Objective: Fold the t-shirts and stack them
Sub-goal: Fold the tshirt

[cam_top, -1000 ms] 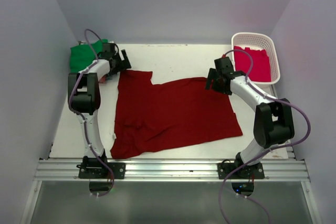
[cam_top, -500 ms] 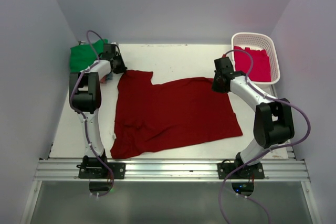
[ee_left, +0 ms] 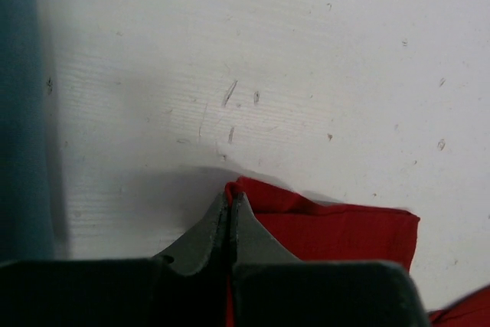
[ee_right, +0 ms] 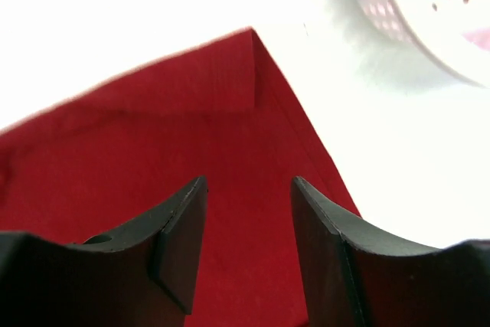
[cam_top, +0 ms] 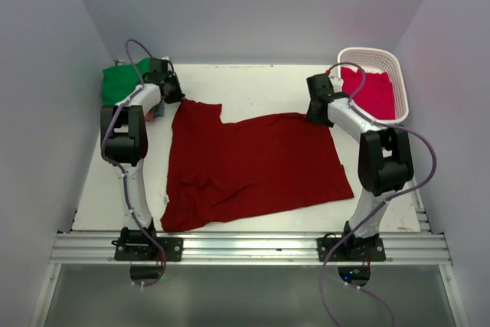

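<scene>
Since a second ago both arms have reached to the far edge of the red shirt: the left gripper has gone from wide open to closed at its far left corner, and the right gripper has swung in over its far right corner. The table carries the red shirt spread nearly flat, front and centre, with a few creases near its near left corner. The basket stands just beyond the red shirt's far right corner and holds a pink shirt; a folded green shirt lies just past its far left corner. In the wrist view the left gripper is pinched tight on a small raised fold of the red shirt's edge. The right gripper has its jaws apart above the red shirt, and nothing is pinched. This looks like the grasp before the first fold. Next, the right jaws should probably drop onto the corner and close. Then both arms could lift together and carry the far edge toward the near one, keeping the cloth taut.
</scene>
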### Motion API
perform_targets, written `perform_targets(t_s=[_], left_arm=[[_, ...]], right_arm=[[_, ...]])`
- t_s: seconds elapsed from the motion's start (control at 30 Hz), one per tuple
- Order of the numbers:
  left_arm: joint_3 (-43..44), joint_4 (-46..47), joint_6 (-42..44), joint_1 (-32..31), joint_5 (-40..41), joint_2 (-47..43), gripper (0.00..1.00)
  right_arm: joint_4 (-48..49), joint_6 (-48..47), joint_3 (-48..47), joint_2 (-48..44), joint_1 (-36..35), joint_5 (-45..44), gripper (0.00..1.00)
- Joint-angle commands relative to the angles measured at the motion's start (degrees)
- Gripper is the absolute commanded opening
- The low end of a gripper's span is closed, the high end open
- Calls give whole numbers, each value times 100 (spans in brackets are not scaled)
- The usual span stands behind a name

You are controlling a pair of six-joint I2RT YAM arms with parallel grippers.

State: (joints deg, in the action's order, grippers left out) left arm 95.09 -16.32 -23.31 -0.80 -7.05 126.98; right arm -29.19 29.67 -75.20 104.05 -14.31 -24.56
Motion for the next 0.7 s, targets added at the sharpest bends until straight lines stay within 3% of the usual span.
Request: perform_targets(t_s=[0.0,0.17,0.33,0.67], left_arm=[[326,-91,160,36,-112,-288,0],[265,-91,213,36,-112,-279,0],[247,-100,195,36,-148,-217,0],[265,-100,204,36,-104,-182,0]], right_arm=[[-16,144,-583,360,77,-348,52],[88,188,-733,677,191,-489,50],[186,294,-839,1143,419,-68,45],[423,364,-698,1100,560,275,40]])
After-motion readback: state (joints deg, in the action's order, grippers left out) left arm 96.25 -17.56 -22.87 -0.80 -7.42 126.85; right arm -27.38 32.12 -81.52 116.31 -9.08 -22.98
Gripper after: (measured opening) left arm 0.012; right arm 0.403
